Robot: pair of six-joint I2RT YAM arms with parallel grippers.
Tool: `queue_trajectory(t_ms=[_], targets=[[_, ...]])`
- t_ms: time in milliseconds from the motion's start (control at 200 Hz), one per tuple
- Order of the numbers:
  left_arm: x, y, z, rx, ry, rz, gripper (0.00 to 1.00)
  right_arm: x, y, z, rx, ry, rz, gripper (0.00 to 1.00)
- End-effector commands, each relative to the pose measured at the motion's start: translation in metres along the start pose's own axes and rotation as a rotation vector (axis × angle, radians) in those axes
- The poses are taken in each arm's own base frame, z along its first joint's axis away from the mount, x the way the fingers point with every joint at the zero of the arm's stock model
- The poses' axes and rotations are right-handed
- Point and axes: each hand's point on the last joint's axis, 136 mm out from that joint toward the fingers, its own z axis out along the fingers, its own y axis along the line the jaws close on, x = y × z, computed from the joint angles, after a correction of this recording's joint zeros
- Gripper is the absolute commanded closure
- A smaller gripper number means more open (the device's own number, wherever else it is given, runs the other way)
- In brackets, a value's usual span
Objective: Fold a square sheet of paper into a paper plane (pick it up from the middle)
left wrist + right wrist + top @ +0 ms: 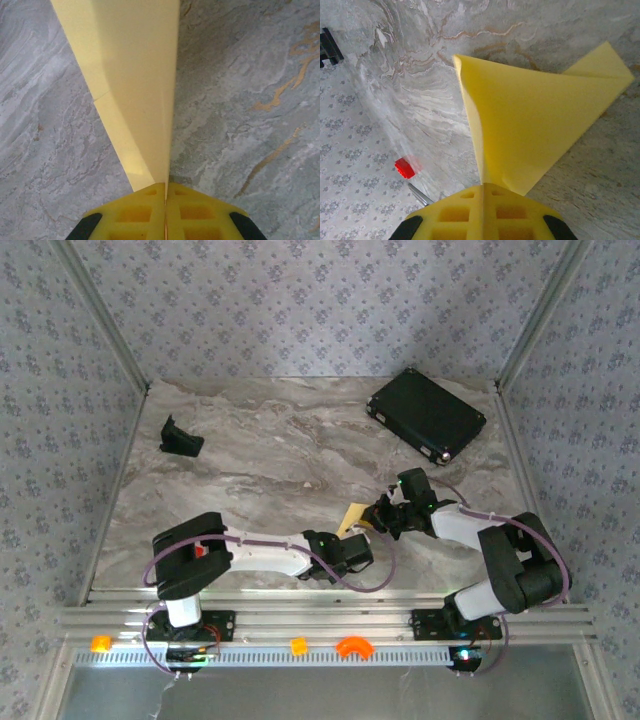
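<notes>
Counter (250, 460): grey marbled slab, walled on three sides by patterned panels, with both arms bolted at its near edge.
Left arm (260, 552): reached low across the near part of the counter toward the middle.
Right arm (470, 530): bent inward from the right and met the left arm near the centre.
Black case (427, 415): lay flat at the far right corner, set at an angle, well apart from both arms.
Sheet of paper (352, 520): pale yellow and partly folded, held off the counter between the two arms. The left wrist view showed it as a long narrow strip (135, 75) running away from the camera. The right wrist view showed it as a wide flared wedge (535, 125) with one corner turned over.
Left fingers (137, 212): yellow, pressed together, clamped on the near end of the sheet.
Right fingers (455, 212): yellow, pressed together, clamped on the narrow end of the wedge.
Black bracket (180, 438): sat alone at the far left of the counter.
Orange pieces (352, 647): small, resting on the rail in front of the counter.
Red block (404, 168): tiny, low at the left in the right wrist view.
</notes>
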Motion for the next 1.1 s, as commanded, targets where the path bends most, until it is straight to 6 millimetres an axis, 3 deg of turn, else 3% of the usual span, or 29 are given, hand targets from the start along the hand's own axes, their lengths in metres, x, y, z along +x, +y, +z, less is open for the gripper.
queue_trajectory(t_ms=[0,250,550,1094], targets=[[-0.006,0.002,-0.008,-0.01,-0.022,0.001,0.93,0.004,-0.005,0.003,0.012,0.02,0.021,0.97],[-0.006,-0.003,-0.007,0.027,-0.015,0.0,1.0,0.003,-0.001,0.0,0.008,0.01,-0.001,0.92],[-0.002,-0.004,-0.002,0.155,0.049,-0.082,1.0,0.0,-0.019,-0.027,0.139,-0.041,-0.044,0.72],[-0.004,-0.005,0.004,0.411,0.135,-0.248,1.0,0.0,-0.022,-0.075,0.145,-0.176,-0.079,0.67]])
